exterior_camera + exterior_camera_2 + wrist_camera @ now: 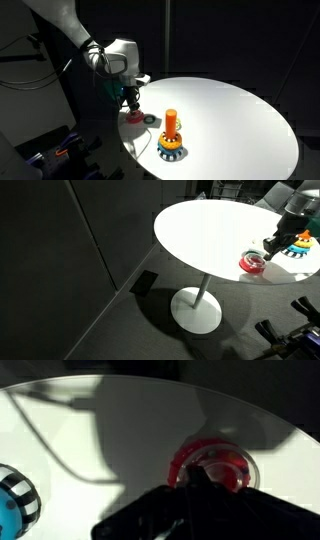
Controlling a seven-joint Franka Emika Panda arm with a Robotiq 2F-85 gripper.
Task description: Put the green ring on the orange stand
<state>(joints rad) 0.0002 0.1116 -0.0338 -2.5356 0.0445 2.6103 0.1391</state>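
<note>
Reach-for-ring step; gripper (131, 101) low over red ring (132, 116), near orange stand (171, 133); jaws: cannot tell; green ring (150, 120) probably dim ring nearer stand; next: shift stand-ward, descend, grasp.

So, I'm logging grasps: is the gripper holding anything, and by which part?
Cannot tell. The gripper is at the red ring, but the contact is too dark to see.
</note>
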